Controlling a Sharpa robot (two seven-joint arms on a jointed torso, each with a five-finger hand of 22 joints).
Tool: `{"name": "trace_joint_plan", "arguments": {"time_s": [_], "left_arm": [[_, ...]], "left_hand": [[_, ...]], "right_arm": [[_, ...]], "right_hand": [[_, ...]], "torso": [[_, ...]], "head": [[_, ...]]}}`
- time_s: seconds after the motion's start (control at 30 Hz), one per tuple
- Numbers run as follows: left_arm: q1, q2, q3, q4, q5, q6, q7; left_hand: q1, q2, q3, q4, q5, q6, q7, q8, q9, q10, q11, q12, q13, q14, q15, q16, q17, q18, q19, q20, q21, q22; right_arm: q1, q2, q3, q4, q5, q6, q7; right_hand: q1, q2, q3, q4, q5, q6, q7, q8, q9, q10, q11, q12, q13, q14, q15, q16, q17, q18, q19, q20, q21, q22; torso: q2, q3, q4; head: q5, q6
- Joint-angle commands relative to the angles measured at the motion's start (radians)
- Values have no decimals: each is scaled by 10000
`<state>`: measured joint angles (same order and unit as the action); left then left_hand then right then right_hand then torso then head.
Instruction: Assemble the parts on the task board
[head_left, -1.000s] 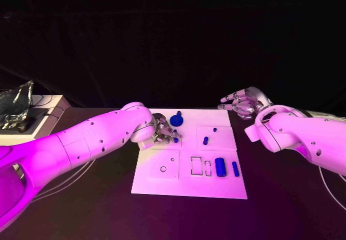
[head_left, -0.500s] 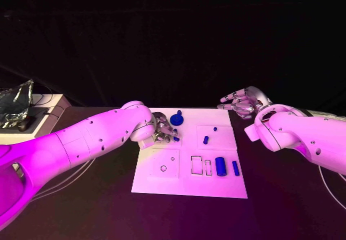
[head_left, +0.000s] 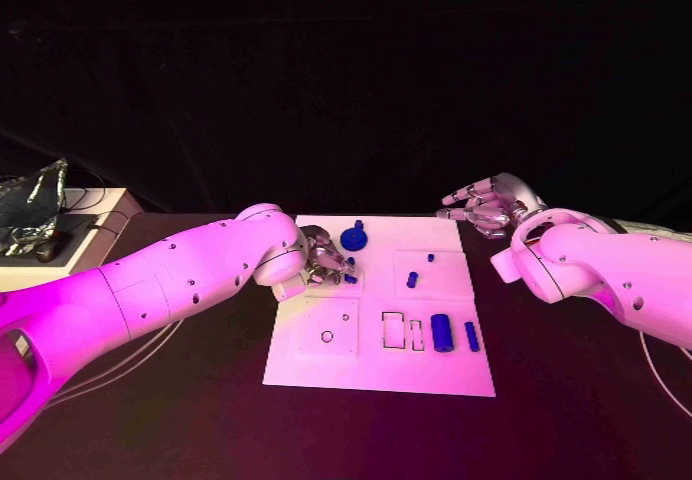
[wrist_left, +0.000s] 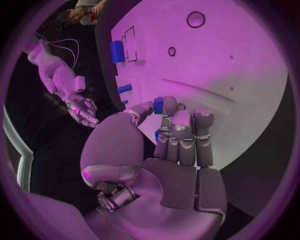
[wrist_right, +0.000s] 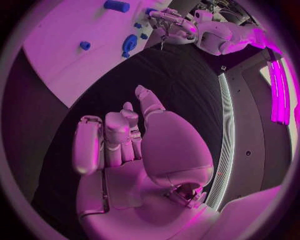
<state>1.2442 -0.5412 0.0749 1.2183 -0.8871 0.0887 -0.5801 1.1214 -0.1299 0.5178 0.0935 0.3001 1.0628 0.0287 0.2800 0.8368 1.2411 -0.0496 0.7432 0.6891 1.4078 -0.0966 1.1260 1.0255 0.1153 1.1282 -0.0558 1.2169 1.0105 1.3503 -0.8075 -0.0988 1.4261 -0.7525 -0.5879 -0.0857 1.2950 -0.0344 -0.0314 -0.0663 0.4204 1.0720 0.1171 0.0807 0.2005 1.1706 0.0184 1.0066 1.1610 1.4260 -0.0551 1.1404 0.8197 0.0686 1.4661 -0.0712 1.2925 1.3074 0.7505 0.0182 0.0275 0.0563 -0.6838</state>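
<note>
My left hand (head_left: 323, 262) rests over the upper left part of the flat white rectangular task board (head_left: 378, 370). Its fingers (wrist_left: 181, 132) are curled close together, and the thumb and fingertips pinch a small blue peg-shaped part (wrist_left: 158, 105) just above the board's surface. My right hand (head_left: 490, 207) hovers off the board's far right corner, over the black table (head_left: 577, 400), holding nothing, its fingers (wrist_right: 87, 145) loosely bent and apart. Other small blue parts (head_left: 441, 333) lie on the board.
</note>
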Motion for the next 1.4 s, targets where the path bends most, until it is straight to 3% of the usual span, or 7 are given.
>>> {"name": "trace_joint_plan", "arguments": {"time_s": [0.03, 0.17, 0.23, 0.43, 0.57, 1.4], "left_arm": [[2, -85, 9, 123, 112, -65, 85], [3, -203, 13, 219, -233, -96, 60], [4, -233, 15, 243, -512, -101, 52], [4, -223, 16, 242, -1240, -35, -29], [3, -194, 16, 221, -1589, -69, -95], [0, -130, 17, 141, -2081, 640, -350]], "left_hand": [[-92, -33, 1551, -1590, 200, 60, -61, 36, 901, 155, -58, -54, -20, 77, -19, 38, 21, -16, 86, -37, 70, 41], [-116, -46, 1505, -1650, 440, 96, -69, 32, 917, 189, -71, -58, -43, 90, -32, 58, 49, -42, 125, -90, 92, 102], [-152, -102, 1504, -1678, 763, 162, -93, 66, 945, 259, -95, -35, -48, 105, -43, 88, 78, -55, 128, -117, 88, 110], [-226, -166, 1523, -1744, 1076, 251, -127, 77, 997, 361, -134, -12, -57, 130, -80, 138, 92, -111, 170, -213, 92, 163], [-266, -198, 1408, -1789, 1589, 306, -153, 96, 1061, 409, -164, 36, -21, 149, -111, 209, 107, -148, 254, -282, 143, 265], [-151, -218, 1238, -1772, 1754, 352, -151, -21, 1138, 417, -164, 19, -4, 119, -107, 331, 23, -193, 292, -305, 118, 441]], "right_arm": [[-1, -20, 0, 0, -125, 155, 44], [-1, -41, -3, -9, -126, 154, 47], [-2, -45, -5, -14, -126, 157, 50], [-5, -42, -9, -27, -126, 152, 74], [-7, -39, -10, -37, -126, 137, 102], [-14, -55, -16, -32, -161, 141, 121]], "right_hand": [[-71, -40, 30, 24, 15, -26, 59, -66, -8, -96, 0, -35, -10, -3, -27, -36, 5, -46, 657, -6, -52, 1866], [-80, -42, 27, 29, 17, -35, 65, -71, -15, -92, 2, -31, -9, -3, -27, -36, 9, -46, 657, -4, -51, 1867], [-80, -42, 27, 29, 17, -35, 65, -71, -15, -92, 2, -31, -9, -3, -27, -36, 9, -46, 657, -4, -51, 1867], [-80, -42, 27, 29, 17, -35, 65, -71, -15, -92, 2, -31, -9, -3, -27, -36, 9, -46, 657, -4, -51, 1867], [-80, -42, 27, 29, 17, -35, 65, -71, -15, -92, 2, -31, -9, -3, -27, -36, 9, -46, 657, -4, -51, 1867], [-86, -58, 27, 33, 15, -44, 68, -74, -37, -115, 6, -71, -44, -1, -24, -46, 7, -44, 656, 0, -56, 1866]], "torso": [[3, 4, 8], [-9, 5, 18], [-1, 2, 14], [8, -5, 0], [9, -3, -4], [22, -22, 8]], "head": [[3, -14], [8, -25], [26, -27], [51, -21], [57, -17], [71, -119]]}}
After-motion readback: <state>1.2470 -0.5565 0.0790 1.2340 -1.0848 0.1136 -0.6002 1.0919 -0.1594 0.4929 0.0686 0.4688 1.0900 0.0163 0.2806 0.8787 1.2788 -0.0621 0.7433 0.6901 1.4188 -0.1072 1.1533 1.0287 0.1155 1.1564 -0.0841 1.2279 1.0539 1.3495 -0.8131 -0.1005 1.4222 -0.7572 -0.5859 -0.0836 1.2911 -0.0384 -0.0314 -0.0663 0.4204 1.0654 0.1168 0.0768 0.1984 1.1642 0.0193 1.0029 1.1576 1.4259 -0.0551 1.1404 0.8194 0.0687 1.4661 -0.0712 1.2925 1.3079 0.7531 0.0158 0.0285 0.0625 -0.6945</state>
